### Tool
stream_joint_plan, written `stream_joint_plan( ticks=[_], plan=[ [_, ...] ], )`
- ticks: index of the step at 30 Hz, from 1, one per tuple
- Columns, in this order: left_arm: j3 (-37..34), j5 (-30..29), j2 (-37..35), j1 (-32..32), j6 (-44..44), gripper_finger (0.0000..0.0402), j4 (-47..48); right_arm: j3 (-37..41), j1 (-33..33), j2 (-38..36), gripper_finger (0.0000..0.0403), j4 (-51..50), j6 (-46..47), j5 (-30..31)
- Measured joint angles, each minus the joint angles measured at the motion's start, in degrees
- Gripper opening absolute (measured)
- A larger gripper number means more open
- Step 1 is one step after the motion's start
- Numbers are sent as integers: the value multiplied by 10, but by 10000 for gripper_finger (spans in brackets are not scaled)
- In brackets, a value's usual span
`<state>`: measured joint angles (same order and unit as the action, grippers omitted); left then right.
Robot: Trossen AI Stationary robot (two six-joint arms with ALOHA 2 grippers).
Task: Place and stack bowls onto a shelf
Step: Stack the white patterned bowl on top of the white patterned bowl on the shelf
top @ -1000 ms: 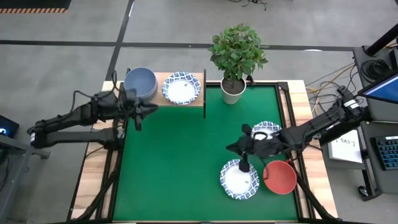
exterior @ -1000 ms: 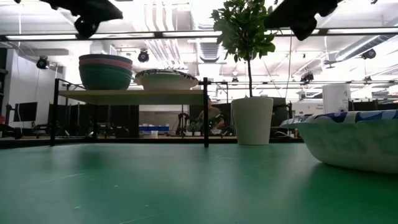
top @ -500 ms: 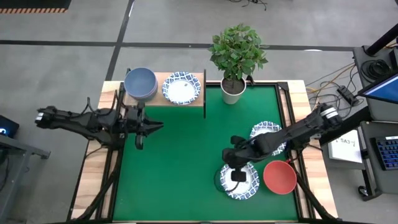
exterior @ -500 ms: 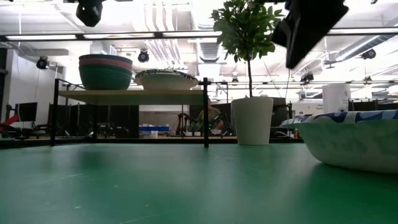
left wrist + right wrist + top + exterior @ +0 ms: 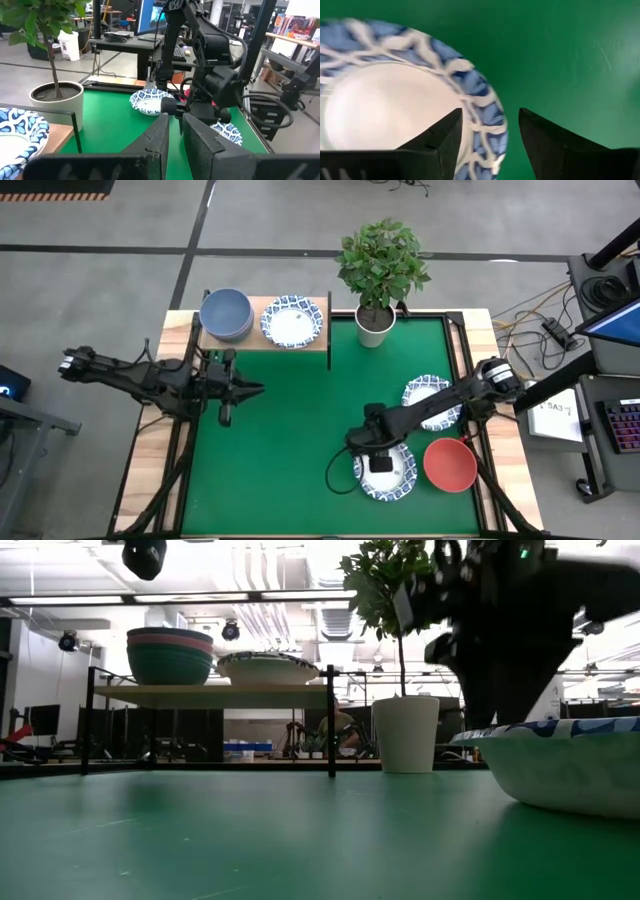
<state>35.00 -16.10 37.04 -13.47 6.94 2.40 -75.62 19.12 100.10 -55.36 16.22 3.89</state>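
The right gripper [image 5: 375,464] is down over the near patterned bowl [image 5: 385,470] in the lower centre-right of the high view, released, its fingers [image 5: 445,137] spread to either side of the bowl's blue rim with nothing grasped. Just right of that bowl sits the red bowl [image 5: 449,464], touching or nearly touching it, and above them, under the right arm, lies a second patterned bowl [image 5: 430,393]. The pale plant pot [image 5: 374,323] with its leafy plant stands at the upper centre, beside the right end of the shelf [image 5: 310,345]. The shelf, at the upper left, carries a stack topped by the grey-blue bowl [image 5: 225,312] and, beside it, another patterned bowl [image 5: 292,322]. The left gripper [image 5: 245,390] hangs over the left edge of the green table [image 5: 280,440] below the shelf, fingers [image 5: 157,135] nearly together, holding nothing. Compared with a second ago, the right gripper has come down from above the bowls onto the near bowl and has opened from a clenched state; the left gripper has drawn away from the shelf, down the frame.
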Motion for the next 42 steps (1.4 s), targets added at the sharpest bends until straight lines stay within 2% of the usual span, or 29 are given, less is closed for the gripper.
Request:
stream_joint_plan(
  ticks=[5,9,13,19,29,35,39,42],
  plan=[
    [-1,0,12,0,-2,38,1,3,-16,13,188,2,-23,-6],
    [-1,0,16,0,-2,38,1,4,-26,24,165,8,-34,-36],
    [-1,0,13,0,-3,38,1,6,-34,36,117,13,-39,-65],
    [-1,0,10,0,-3,38,2,4,-40,34,21,18,-41,-111],
    [-1,0,10,0,-5,38,2,-60,-95,-14,10,16,9,-160],
    [-1,0,9,0,-5,38,2,-136,-151,-41,9,23,39,-138],
    [-1,0,4,0,-5,38,9,-194,-185,-44,9,29,55,-74],
    [-2,0,-7,0,-5,38,25,-238,-212,-44,9,32,81,-1]
  ],
)
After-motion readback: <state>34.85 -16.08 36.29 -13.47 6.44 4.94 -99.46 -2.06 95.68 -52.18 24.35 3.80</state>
